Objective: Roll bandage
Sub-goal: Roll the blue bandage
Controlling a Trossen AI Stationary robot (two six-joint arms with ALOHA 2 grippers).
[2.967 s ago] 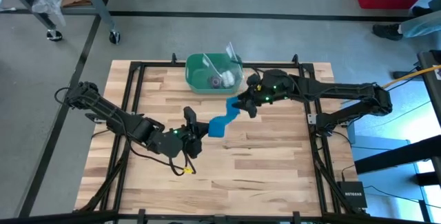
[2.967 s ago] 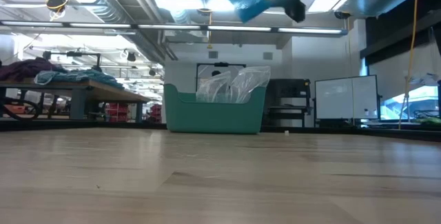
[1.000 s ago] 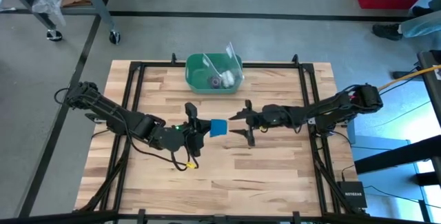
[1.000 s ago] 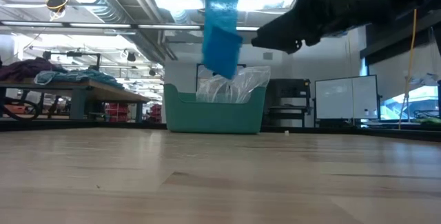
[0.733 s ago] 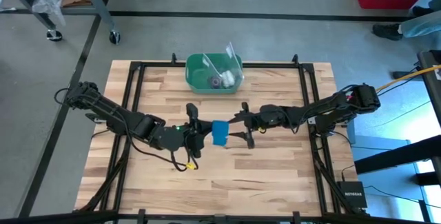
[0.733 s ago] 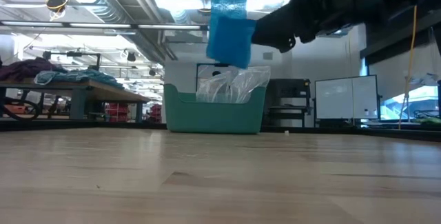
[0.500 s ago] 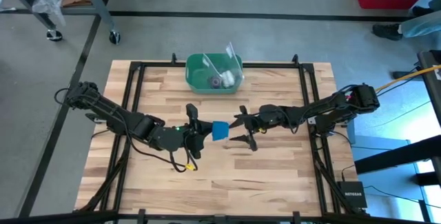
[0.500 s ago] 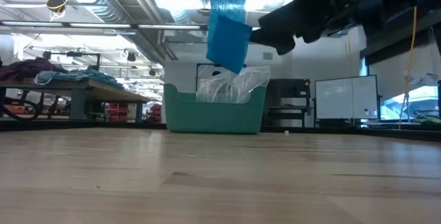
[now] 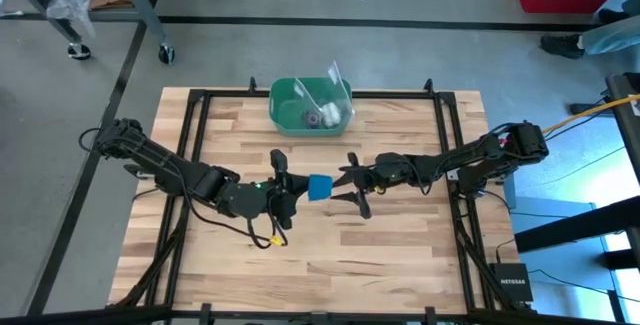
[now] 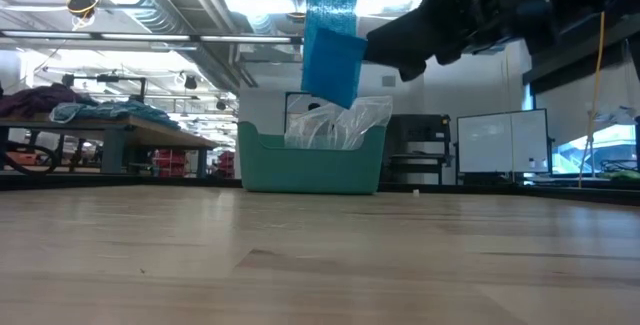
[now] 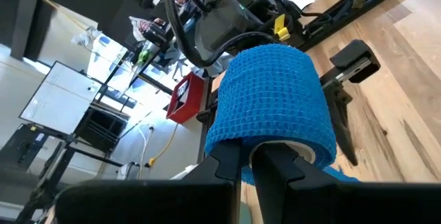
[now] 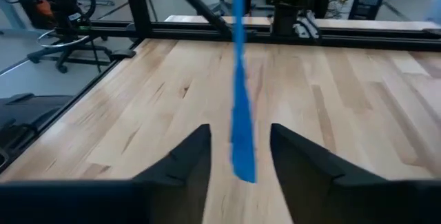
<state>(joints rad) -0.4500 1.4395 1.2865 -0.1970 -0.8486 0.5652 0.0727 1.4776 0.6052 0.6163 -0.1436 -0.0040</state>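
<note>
The bright blue bandage is held up over the middle of the table. In the low view it hangs as a flat band, its lower end clear of the table. My left gripper is shut on it. In the left wrist view the bandage is a roll held at the fingertips. My right gripper is open just right of the bandage and faces the left gripper. In the right wrist view the band hangs edge-on between its two fingers, apart from them. My left gripper pinches the bandage between its two fingers by the edge of the roll, from which the band hangs. The fingers lie about level and point toward the table's right. The rest hangs slack below them, lifted clear of the table.
A green bin with clear plastic and small items in it stands at the table's far edge, also seen in the low view. A black frame runs around the wooden tabletop. Bare wood lies near the front edge.
My right gripper has moved lower and toward the table's front, and is closing but still open, its fingers now either side of the hanging band. The band's loose lower end has swung a little and hangs lower.
</note>
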